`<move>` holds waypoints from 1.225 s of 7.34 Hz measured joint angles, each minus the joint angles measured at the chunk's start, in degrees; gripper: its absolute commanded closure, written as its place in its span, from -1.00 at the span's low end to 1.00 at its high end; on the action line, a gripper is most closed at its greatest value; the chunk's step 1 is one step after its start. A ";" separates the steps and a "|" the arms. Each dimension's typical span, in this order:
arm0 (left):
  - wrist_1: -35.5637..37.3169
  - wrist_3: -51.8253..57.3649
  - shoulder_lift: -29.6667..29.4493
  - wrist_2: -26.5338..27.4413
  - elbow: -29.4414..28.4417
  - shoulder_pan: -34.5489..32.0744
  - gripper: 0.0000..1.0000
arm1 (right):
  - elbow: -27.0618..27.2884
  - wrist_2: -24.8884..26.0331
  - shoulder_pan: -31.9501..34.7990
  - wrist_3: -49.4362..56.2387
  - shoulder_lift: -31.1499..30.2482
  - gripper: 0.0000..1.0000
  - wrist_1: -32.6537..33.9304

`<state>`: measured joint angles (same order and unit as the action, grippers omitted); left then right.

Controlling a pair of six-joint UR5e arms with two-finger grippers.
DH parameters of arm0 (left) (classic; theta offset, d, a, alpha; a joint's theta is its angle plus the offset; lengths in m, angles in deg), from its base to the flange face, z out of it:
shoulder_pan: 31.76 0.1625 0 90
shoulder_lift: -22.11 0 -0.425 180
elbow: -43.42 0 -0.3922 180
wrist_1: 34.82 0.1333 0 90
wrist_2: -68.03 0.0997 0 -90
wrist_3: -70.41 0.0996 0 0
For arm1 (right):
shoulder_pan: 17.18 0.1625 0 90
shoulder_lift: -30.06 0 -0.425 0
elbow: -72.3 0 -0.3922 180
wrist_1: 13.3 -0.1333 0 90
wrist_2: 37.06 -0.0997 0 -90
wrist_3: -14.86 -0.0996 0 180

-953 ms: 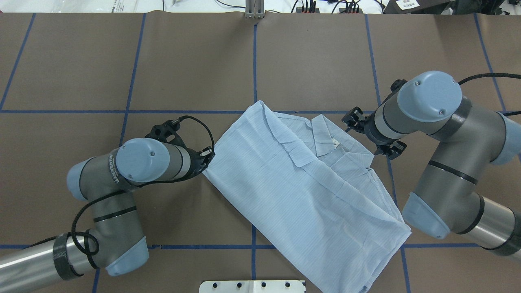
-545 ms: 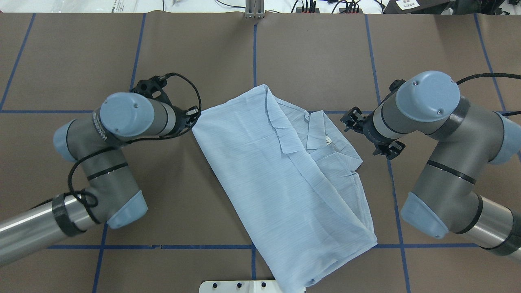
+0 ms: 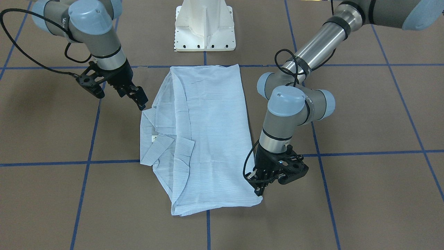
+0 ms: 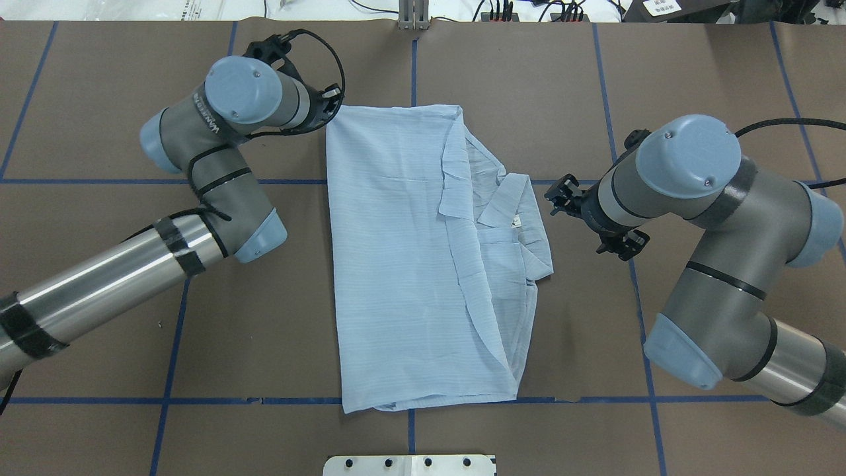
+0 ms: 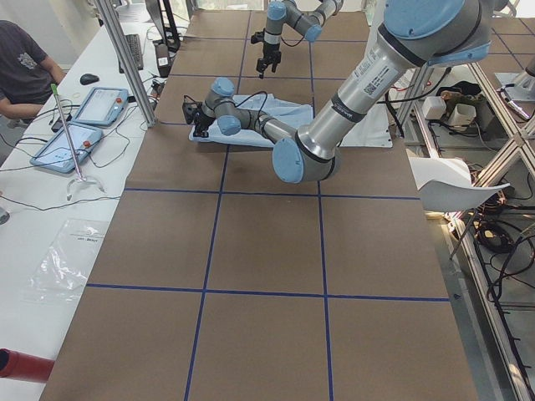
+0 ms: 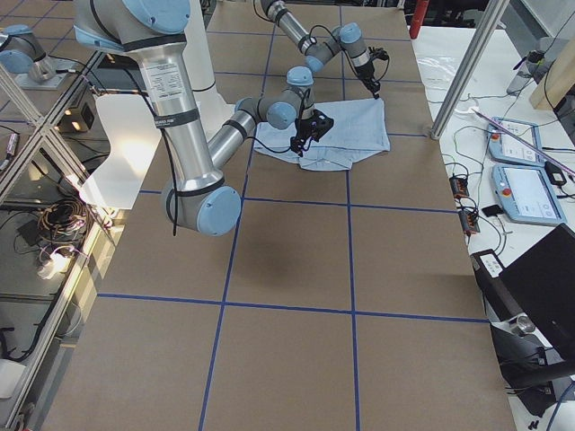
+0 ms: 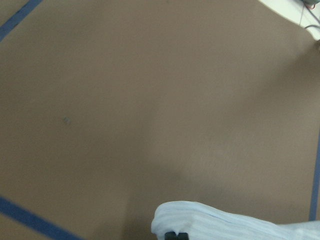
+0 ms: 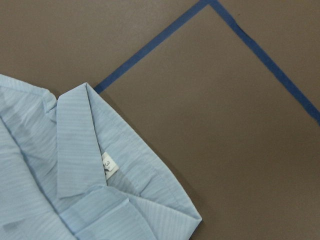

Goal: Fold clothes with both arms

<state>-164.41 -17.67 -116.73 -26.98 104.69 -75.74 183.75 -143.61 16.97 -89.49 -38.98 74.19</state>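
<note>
Light blue shirt point(image 4: 396, 264) lies half-folded on the table point(image 4: 264, 330), far corner pinched by the left gripper point(image 3: 258, 189), seemingly being squared up; next the right gripper point(image 3: 121, 100), spread open beside the collar point(image 4: 509, 198), should probably grip there.

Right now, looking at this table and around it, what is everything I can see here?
shirt: one, light blue, folded lengthwise in the middle of the table, collar on the robot's right.
table: one, brown top.
tape lines: several, blue, a grid across the table.
base: one, white, at the robot's edge of the table.
tablets: two, pale, on the white side bench.
person: one, dark top, at that bench.
arms: two, grey with light blue caps, one on each side of the shirt.
left end effector: one, black, shut on the shirt's far corner.
right end effector: one, black, beside the collar edge, holding nothing.
</note>
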 measured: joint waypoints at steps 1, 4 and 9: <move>-0.11 1.90 -0.25 -0.31 -0.44 -0.40 -0.03 | -0.01 1.27 -1.83 0.08 1.27 -1.00 0.08; 2.24 7.60 11.17 -7.99 16.36 -1.24 -0.03 | 0.06 4.94 -10.28 0.60 4.83 -1.00 0.85; 8.78 12.26 25.74 -10.61 36.42 -1.36 -0.08 | -3.17 15.83 -20.99 27.92 8.13 -1.00 9.99</move>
<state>-155.63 -5.41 -91.00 -37.58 141.11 -77.10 180.58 -127.78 -4.03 -61.56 -30.85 84.18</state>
